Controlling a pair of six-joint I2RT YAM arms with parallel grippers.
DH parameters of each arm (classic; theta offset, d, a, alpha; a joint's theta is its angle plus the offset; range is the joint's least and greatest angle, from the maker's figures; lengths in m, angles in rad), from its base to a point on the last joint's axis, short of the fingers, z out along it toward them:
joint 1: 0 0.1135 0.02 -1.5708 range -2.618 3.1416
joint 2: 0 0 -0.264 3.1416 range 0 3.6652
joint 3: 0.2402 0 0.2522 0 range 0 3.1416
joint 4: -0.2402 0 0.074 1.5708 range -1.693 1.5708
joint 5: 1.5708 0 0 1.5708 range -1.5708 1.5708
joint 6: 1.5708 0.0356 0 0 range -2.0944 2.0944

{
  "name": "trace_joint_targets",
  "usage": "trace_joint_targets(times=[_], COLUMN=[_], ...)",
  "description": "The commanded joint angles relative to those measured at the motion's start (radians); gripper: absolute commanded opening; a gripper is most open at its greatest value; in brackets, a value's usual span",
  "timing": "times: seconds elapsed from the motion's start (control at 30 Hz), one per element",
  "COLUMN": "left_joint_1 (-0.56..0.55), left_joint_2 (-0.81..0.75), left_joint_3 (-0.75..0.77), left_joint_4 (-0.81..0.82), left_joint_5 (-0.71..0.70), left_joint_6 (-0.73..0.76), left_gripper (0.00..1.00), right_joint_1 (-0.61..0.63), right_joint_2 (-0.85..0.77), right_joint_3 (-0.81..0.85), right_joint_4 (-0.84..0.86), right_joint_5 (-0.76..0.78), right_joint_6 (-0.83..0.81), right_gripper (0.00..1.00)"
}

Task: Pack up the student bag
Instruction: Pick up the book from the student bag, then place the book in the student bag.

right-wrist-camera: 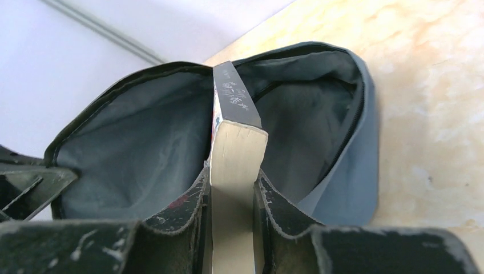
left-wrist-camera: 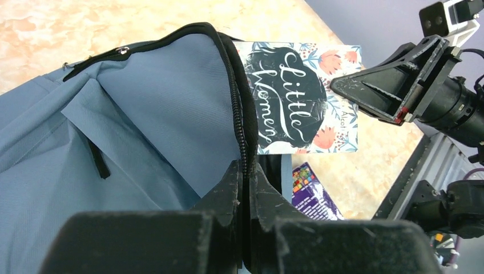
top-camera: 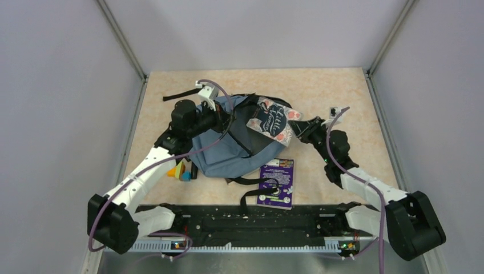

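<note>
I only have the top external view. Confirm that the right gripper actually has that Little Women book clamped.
Observer: Right wrist view: the right gripper is shut on the book, jaws on both covers, page edge facing the camera.
Operator: Say where its far end is.
Observer: It lines up with the student bag's open mouth, dark lining showing either side.
Operator: Check the left arm.
Observer: Left wrist view: the left gripper is pinched shut on the bag's zipper rim.
</note>
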Motion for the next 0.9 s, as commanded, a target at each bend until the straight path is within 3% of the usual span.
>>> trace_joint_targets(times=[0.0, 0.23, 0.47, 0.7, 0.87], left_joint_1=[-0.009, -0.009, -0.009, -0.008, -0.011], left_joint_2=[-0.068, -0.094, -0.09, -0.062, -0.048], left_joint_3=[0.072, 0.103, 0.128, 0.157, 0.175], left_joint_4=[-0.003, -0.011, -0.042, -0.051, -0.072], left_joint_5=[0.066, 0.102, 0.115, 0.15, 0.174], left_joint_6=[-0.031, -0.063, -0.066, -0.082, -0.096], left_gripper=[0.0, 0.0, 0.0, 0.0, 0.0], right_joint_1=[-0.016, -0.015, -0.016, -0.015, -0.012], right_joint_2=[-0.07, -0.042, -0.007, -0.022, 0.051], right_joint_3=[0.118, 0.158, 0.172, 0.192, 0.171], right_joint_4=[-0.171, -0.251, -0.159, -0.132, 0.001], right_joint_5=[-0.135, -0.206, -0.335, -0.362, -0.384], right_joint_6=[-0.03, -0.041, 0.07, 0.134, 0.222], right_gripper=[0.0, 0.0, 0.0, 0.0, 0.0])
